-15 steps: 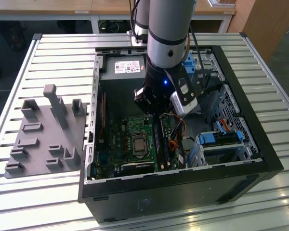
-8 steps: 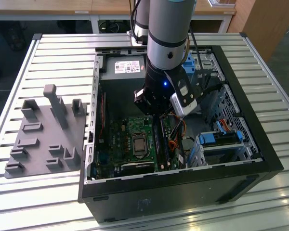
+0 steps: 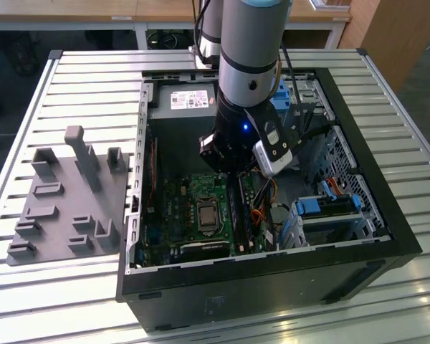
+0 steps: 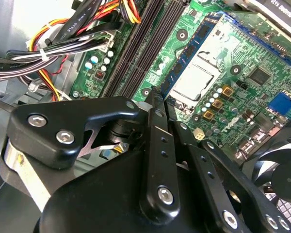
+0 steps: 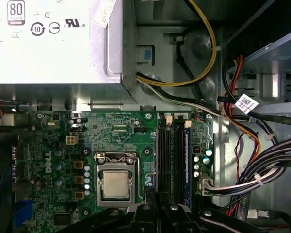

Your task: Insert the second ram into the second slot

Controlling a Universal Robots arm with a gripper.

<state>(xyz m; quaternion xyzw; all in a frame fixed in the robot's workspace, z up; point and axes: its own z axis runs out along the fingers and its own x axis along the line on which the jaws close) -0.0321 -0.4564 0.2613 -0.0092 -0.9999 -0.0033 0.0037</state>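
The grey and black robot arm (image 3: 249, 64) reaches down into the open black computer case (image 3: 272, 290), which lies on its side on the silvery slatted worktop (image 3: 79, 79). A grey moulded holder plate (image 3: 64, 208) rests beside the case at the exterior view's left. The arm's wrist hides the gripper's tips in this view.

In the second wrist view the gripper (image 4: 160, 99) has its black fingers (image 4: 155, 145) drawn together, with the end of the second ram between their tips. They sit low over the green motherboard (image 4: 242, 102), at the near end of the row of black memory slots (image 4: 145, 43).

The second ram (image 4: 190, 51), a dark blue board with black chips, is held on edge above the motherboard, on the side of the row nearest the silver processor socket (image 4: 199, 77). One end is gripped between the fingertips, and the stick is not yet in a slot.

In the first wrist view a thin blue strip (image 5: 186, 165) runs along the slot farthest from the socket; I cannot tell whether it is another stick. Bundled wires (image 4: 63, 43) cross beside the slots, and a black fan (image 4: 281, 170) is cut off at the frame edge.
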